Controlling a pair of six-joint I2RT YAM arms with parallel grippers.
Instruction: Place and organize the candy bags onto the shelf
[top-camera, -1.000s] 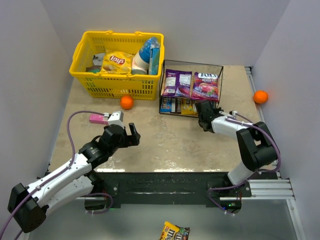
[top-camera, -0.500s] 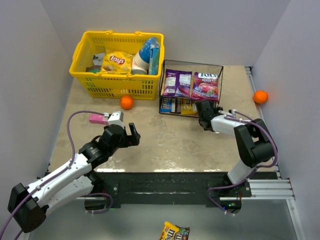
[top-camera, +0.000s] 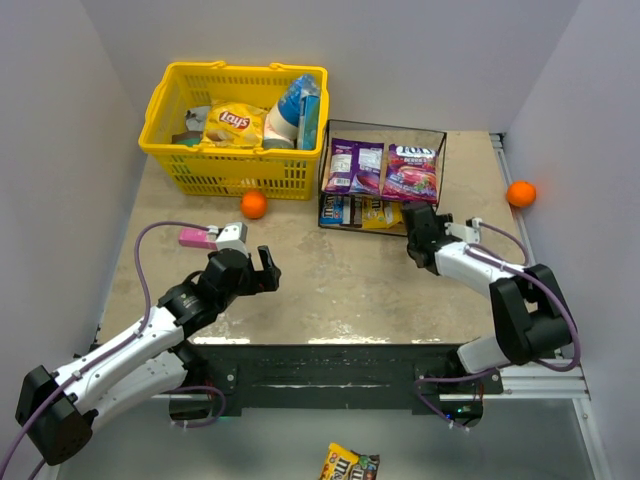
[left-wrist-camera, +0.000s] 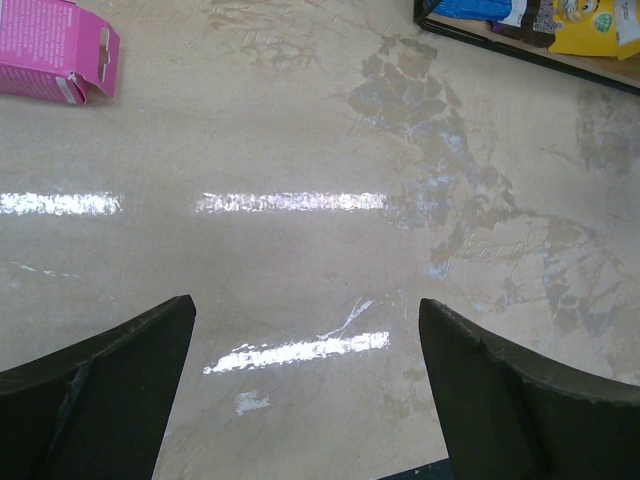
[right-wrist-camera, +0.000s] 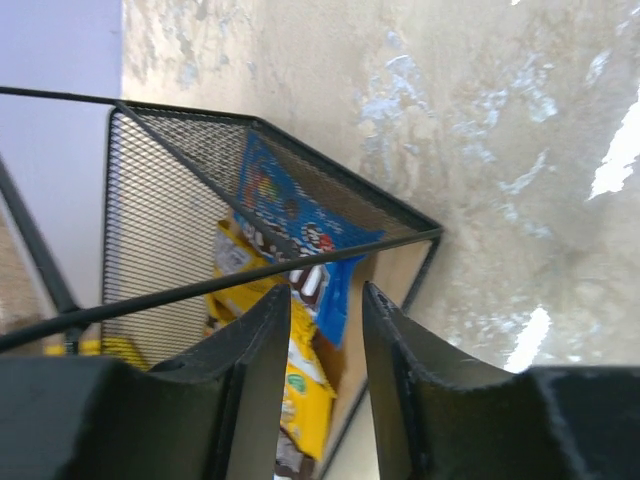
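Your right gripper (right-wrist-camera: 328, 295) has backed slightly away from the shelf (top-camera: 385, 126) front, and its fingers have parted to a narrow gap with nothing between them. Nearest you, a yellow M&M's packet (top-camera: 349, 463) lies off the table (top-camera: 340, 290), below its near edge. Your left gripper (left-wrist-camera: 305, 320) hangs wide open and empty over bare table, with the pink pack (left-wrist-camera: 50, 45) beyond it towards the left edge. Near the far edge, the shelf's lower board holds the small packets (top-camera: 358, 212), blue, brown and yellow. The left purple bag (top-camera: 354, 165) and the right purple bag (top-camera: 411, 172) lie on top.
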